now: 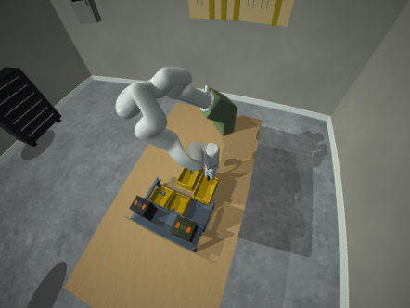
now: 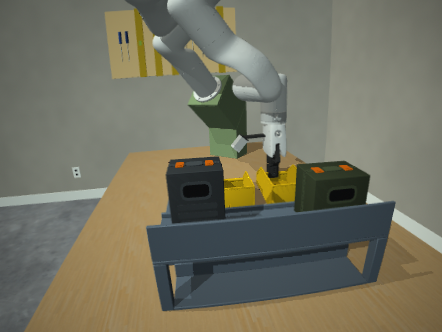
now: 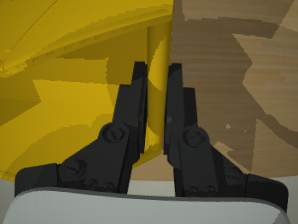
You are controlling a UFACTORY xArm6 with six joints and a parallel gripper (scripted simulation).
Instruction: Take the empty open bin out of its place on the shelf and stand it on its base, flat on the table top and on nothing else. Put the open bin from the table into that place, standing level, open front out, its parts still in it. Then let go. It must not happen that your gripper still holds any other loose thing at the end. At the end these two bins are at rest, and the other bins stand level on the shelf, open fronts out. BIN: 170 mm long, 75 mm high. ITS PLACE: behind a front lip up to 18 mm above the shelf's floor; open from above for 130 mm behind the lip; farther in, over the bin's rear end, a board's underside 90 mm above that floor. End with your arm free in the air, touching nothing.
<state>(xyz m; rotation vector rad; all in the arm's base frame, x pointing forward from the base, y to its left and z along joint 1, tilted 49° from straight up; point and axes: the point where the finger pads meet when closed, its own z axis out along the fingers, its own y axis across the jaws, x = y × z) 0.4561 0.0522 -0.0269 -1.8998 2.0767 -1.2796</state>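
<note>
My gripper (image 1: 210,175) (image 2: 273,171) (image 3: 157,82) is shut on the side wall of a yellow open bin (image 1: 206,190) (image 2: 283,190) (image 3: 80,43). The bin hangs tilted at the right end of the grey shelf (image 1: 160,219) (image 2: 270,235), on the arm's side. In the wrist view its inside looks empty. A second yellow open bin (image 1: 187,178) lies on the table (image 1: 139,269) (image 2: 100,225) right beside it, nearer the arm; I cannot see what is in it. The shelf place at the right end shows bare grey floor.
Two more yellow bins (image 1: 161,197) (image 1: 179,203) stand on the shelf. A black closed bin (image 1: 143,207) (image 2: 195,190) and a green closed bin (image 1: 183,227) (image 2: 331,187) stand on the shelf's top board. The arm's green pedestal (image 1: 223,111) stands at the table's far end.
</note>
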